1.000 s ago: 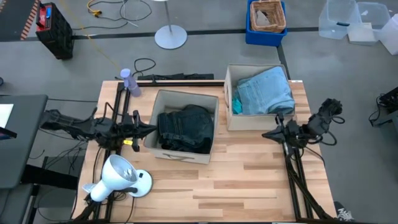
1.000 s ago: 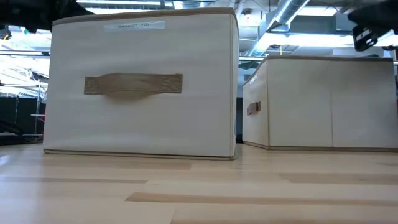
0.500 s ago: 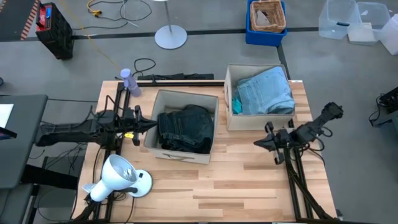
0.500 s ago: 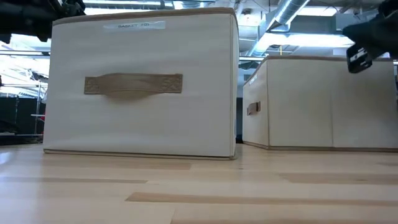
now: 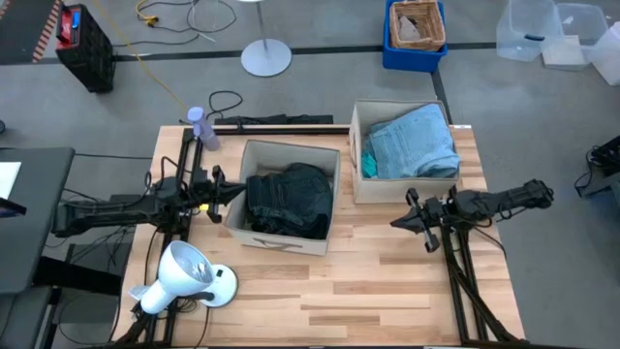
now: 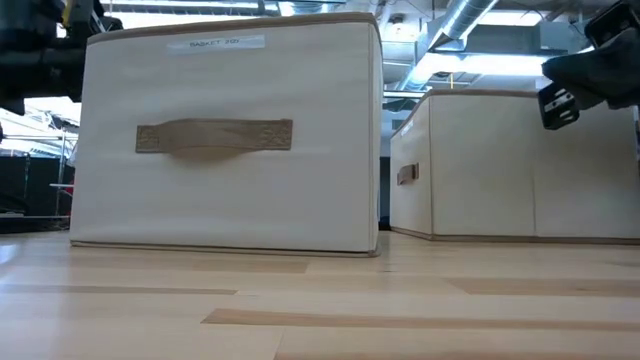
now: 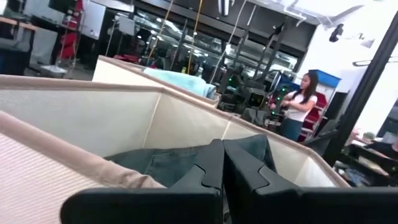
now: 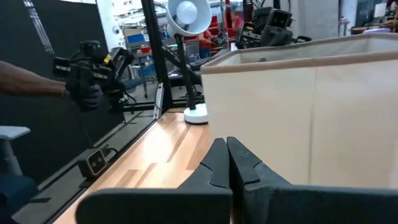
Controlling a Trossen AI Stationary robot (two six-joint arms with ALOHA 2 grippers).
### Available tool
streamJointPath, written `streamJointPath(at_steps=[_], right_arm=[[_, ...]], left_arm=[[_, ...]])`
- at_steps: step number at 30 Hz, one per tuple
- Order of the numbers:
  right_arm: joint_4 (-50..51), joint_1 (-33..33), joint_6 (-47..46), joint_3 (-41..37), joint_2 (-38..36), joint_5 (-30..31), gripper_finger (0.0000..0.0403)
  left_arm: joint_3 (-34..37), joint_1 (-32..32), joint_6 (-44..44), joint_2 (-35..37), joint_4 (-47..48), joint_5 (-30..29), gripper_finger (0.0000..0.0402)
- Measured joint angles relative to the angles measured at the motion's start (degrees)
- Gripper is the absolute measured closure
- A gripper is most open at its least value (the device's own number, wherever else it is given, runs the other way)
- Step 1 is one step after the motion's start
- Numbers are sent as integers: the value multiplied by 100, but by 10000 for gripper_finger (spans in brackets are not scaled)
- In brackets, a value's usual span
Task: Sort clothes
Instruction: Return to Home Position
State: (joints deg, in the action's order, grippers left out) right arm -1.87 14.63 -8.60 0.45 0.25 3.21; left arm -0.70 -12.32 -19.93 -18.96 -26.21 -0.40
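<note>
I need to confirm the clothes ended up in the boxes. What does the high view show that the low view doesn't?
Only the high view: the contents, dark charcoal jeans in the left box, light blue jeans and a sliver of teal top in the right box. Only the low view: the left box's label. Both: the boxes, the wooden table and both arms, left gripper and right gripper outside the boxes.

A robotics lab or workshop, shown around a wooden desk (image 5: 387,281).

A bare grey floor (image 5: 320,92) strewn with loose cables (image 5: 206,35) is seen beyond the desk's far edge, where a blue crate (image 5: 412,61) is kept; clear plastic tubs (image 5: 528,29) are stacked past the far right corner. Exposed silver ducts (image 6: 470,20) are hung under the ceiling, and a person (image 7: 297,109) is seen among cluttered workstations.
</note>
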Motion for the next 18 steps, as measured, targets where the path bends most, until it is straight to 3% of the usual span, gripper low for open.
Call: streamJointPath(at_steps=[12, 18], right_arm=[[30, -670, -1428, -4, 0, -29, 403], [35, -693, -1539, -7, 0, -27, 403]], left_arm=[[12, 0, -129, 0, 141, -176, 397], [14, 0, -89, -4, 141, -197, 391]])
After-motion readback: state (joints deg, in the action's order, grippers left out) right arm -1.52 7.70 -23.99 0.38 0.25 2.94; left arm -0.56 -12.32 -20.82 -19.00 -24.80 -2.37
